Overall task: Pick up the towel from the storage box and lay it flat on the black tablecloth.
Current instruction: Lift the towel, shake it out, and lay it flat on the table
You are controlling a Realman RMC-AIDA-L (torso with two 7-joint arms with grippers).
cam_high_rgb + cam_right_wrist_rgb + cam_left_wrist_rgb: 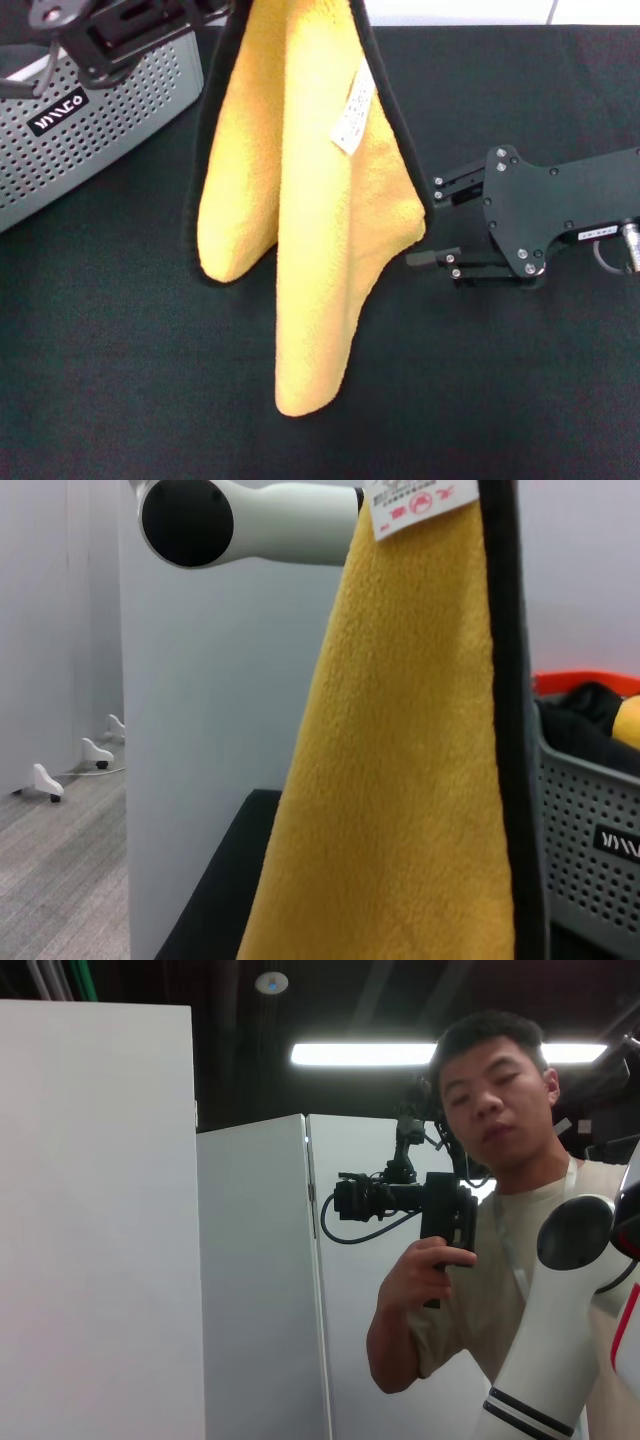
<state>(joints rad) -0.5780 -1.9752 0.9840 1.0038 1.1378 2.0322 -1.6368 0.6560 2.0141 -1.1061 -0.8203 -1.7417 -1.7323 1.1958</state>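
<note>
Two tools in play. Right tool (pixel 432 225) sits low over the black tablecloth (pixel 520 400), lying roughly level, fingers spread apart and empty, tips pointing at the towel (pixel 300 230) just beside its hanging right edge, maybe brushing it, can't tell for sure. Towel lies straight toward the robot's left from that tool. Its long axis runs vertical: it hangs in folds from the top of the head view, white label (pixel 353 118) facing out, lowest corner down by the tablecloth; touching or not, can't tell. Left tool is partly in sight at the top-left edge of the head view, shut at the towel's top; judging by the hang, it holds the towel's upper part. Storage box (pixel 120 120) stands to the left of the towel, towel already out of it. Right arm is clearly nearer the free edge; next move probably pinches that edge to spread the towel flat.
</note>
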